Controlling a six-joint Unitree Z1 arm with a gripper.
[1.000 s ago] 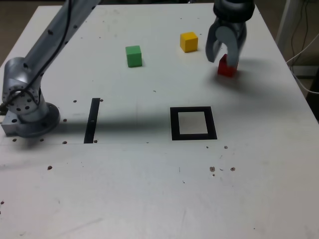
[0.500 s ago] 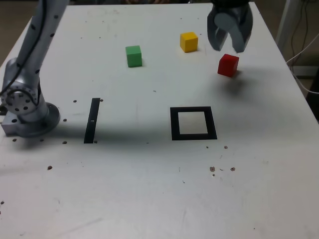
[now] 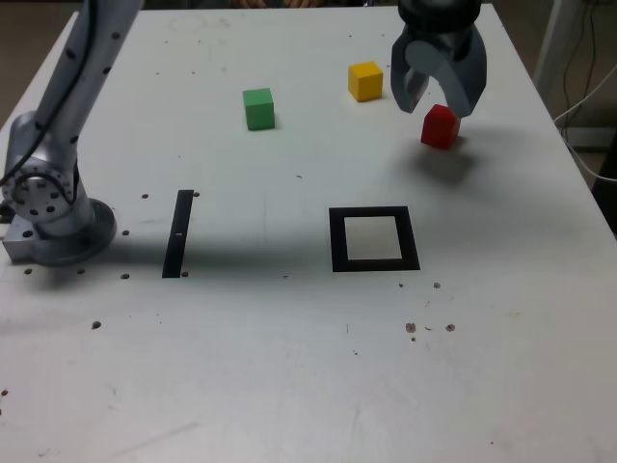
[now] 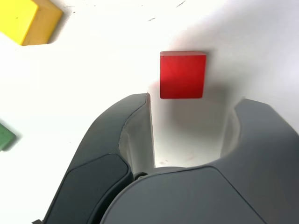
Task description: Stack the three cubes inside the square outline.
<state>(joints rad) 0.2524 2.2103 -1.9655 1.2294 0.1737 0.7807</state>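
Lining up on small matte red cube (image 4: 182,75) | grey gripper (image 3: 436,94) is being held spread, nothing grasped, cube just beyond fingertips toward 12 o'clock | jaws are best being centred astride before closing

A robotics lab bench — a white table (image 3: 289,386) marked with black tape, a grey robot arm base (image 3: 48,207) bolted at the exterior view's left edge, cables (image 3: 583,87) trailing past its right edge.
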